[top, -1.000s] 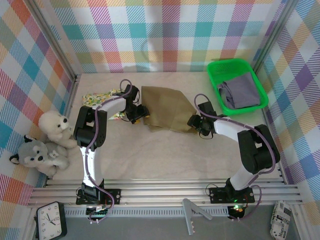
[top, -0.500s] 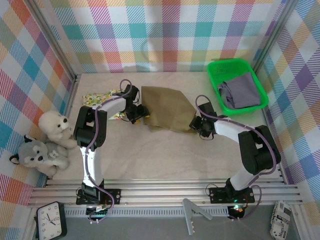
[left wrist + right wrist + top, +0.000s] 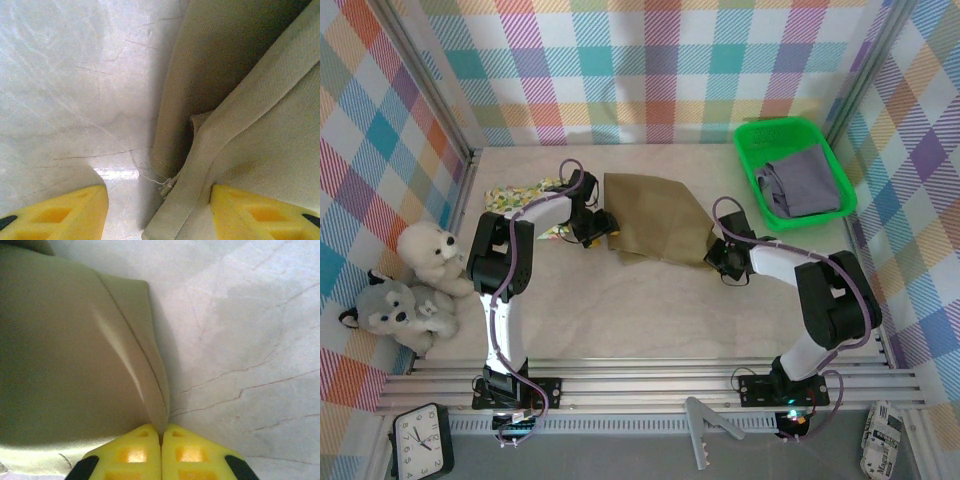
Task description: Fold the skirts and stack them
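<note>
One olive-khaki skirt (image 3: 655, 215): right gripper (image 3: 161, 434) tight on hem, left gripper (image 3: 157, 202) wide.

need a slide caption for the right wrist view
Right pincer closed on the hem of the olive skirt, lying on the pale table.

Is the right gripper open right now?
No, in the right wrist view the right gripper has its two yellow fingers pressed together, with the olive skirt edge running in between them.
</note>
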You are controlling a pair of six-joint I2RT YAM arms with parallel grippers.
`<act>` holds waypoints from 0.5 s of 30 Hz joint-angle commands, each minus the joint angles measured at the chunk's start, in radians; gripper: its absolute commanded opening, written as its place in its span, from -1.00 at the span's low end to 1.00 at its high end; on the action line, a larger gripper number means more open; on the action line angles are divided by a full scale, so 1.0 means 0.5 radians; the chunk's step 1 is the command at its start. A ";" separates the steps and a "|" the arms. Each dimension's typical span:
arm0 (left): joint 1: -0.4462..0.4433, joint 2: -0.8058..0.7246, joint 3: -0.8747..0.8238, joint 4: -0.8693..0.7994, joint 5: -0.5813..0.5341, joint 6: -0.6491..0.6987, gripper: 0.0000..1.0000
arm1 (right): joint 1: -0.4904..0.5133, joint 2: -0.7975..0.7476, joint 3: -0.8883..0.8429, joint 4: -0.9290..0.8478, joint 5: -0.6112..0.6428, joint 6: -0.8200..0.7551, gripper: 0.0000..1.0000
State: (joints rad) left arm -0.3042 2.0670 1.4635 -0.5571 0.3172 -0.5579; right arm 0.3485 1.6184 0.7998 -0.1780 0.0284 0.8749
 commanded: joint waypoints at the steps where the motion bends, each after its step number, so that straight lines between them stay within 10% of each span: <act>1: -0.014 -0.013 -0.090 0.068 0.175 0.000 0.03 | 0.011 -0.068 -0.014 0.044 -0.020 -0.026 -0.92; 15: -0.031 -0.168 -0.329 0.206 0.409 -0.093 -0.45 | 0.012 -0.051 -0.010 0.040 -0.026 -0.029 -0.98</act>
State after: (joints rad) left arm -0.3096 2.0193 1.3308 -0.4541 0.4515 -0.5858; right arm 0.3485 1.6123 0.7994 -0.1619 0.0223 0.8745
